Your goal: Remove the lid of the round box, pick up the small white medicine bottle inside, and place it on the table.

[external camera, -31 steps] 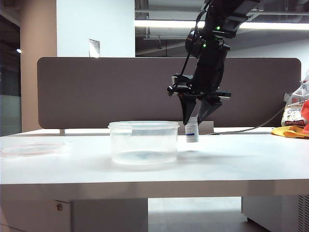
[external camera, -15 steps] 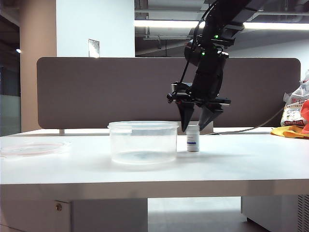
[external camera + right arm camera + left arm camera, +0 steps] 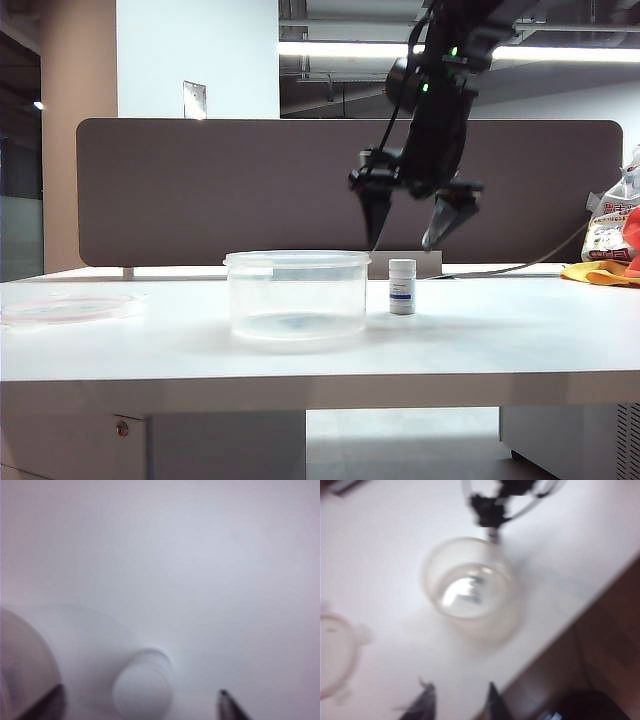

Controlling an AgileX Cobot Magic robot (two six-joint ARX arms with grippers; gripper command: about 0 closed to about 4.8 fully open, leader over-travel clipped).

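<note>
The small white medicine bottle (image 3: 402, 286) stands upright on the table (image 3: 480, 340), just right of the round box (image 3: 297, 293), which is a clear open tub. My right gripper (image 3: 402, 240) hangs open right above the bottle, apart from it. In the right wrist view the bottle's cap (image 3: 142, 692) lies between the wide-spread fingers of the right gripper (image 3: 140, 695), with the round box's wall (image 3: 20, 660) beside it. The lid (image 3: 65, 305) lies flat at the table's far left. My left gripper (image 3: 460, 702) is open and empty, looking from above at the round box (image 3: 470, 587) and the lid (image 3: 335, 655).
A dark brown partition panel (image 3: 220, 190) runs along the back of the table. A printed bag (image 3: 612, 230) and a yellow-orange cloth (image 3: 600, 272) lie at the far right. The thick white front edge (image 3: 320, 390) faces the exterior camera.
My right gripper set the bottle down beside the tub, let it go, spread its fingers wide and rose above it. Tub and lid stayed put.
</note>
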